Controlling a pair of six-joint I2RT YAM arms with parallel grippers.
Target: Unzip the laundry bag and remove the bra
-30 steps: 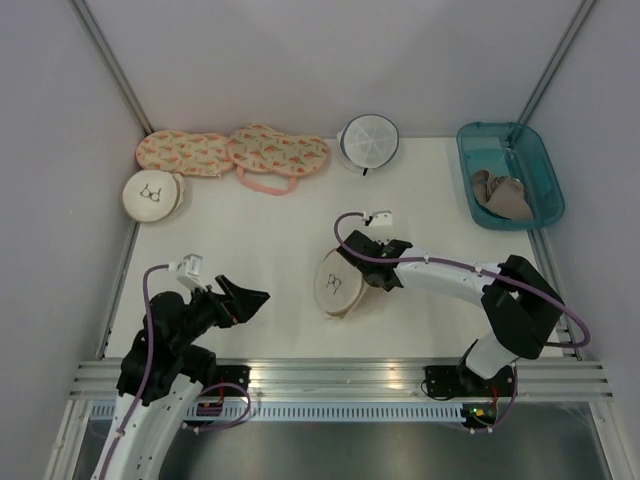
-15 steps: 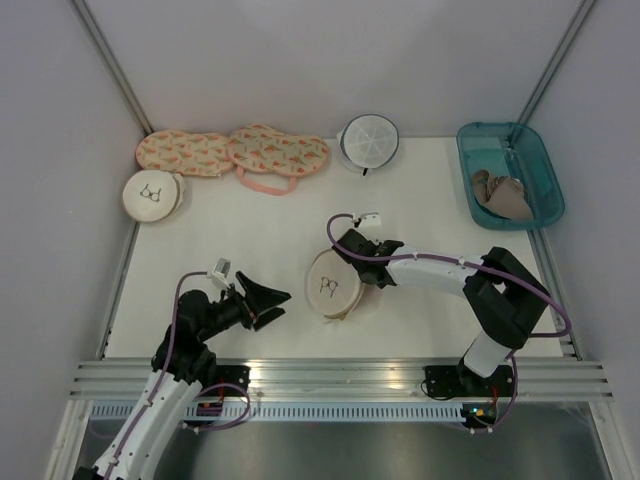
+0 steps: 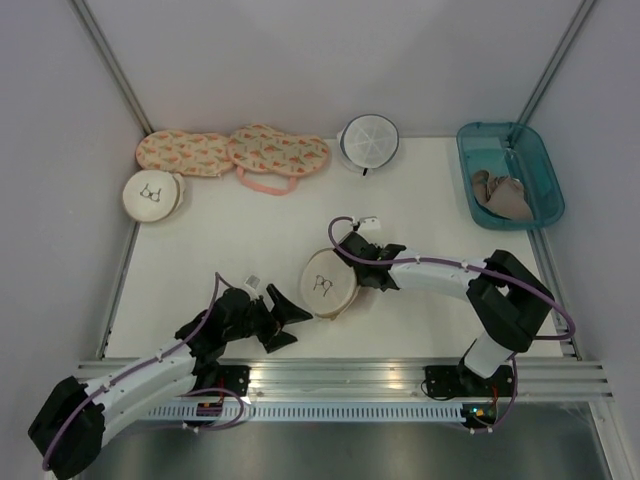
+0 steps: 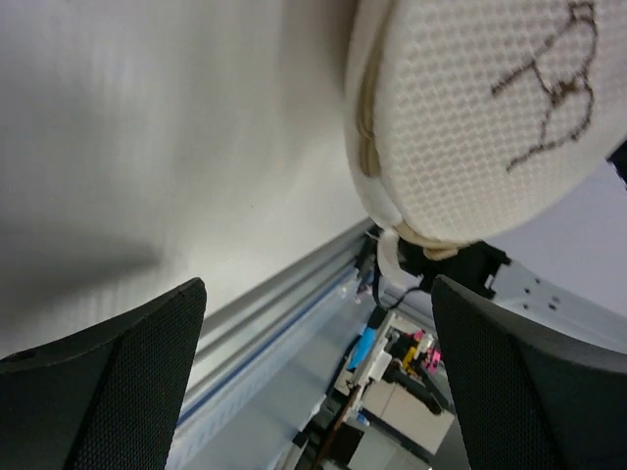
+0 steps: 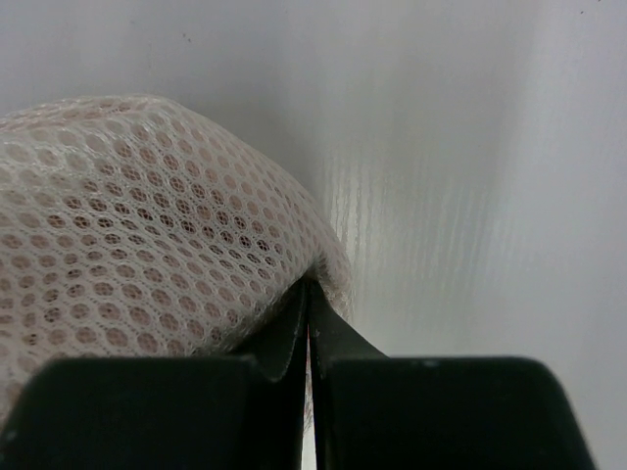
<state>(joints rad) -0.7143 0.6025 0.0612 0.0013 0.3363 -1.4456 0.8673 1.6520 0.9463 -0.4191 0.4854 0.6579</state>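
The round cream laundry bag [image 3: 328, 283] with a black bra drawing stands tilted on its edge near the table's middle front. My right gripper [image 3: 353, 266] is shut on the bag's fabric at its right rim; the right wrist view shows the closed tips [image 5: 309, 294] pinching the mesh [image 5: 127, 225]. My left gripper [image 3: 285, 321] is open and empty, just left of and below the bag. In the left wrist view the bag [image 4: 480, 108] fills the upper right, beyond the spread fingers [image 4: 98, 392]. The pale pink bra is hidden.
A second cream bag with a bra drawing [image 3: 152, 193] lies at the far left. Two peach patterned pouches [image 3: 235, 152] lie at the back. A white mesh round bag [image 3: 367, 140] stands beside them. A teal bin [image 3: 535, 165] at the back right holds a tan-grey bra [image 3: 500, 193].
My left arm has stretched out low and to the right, its open gripper now close to the bag. My right gripper has shifted the bag slightly left.
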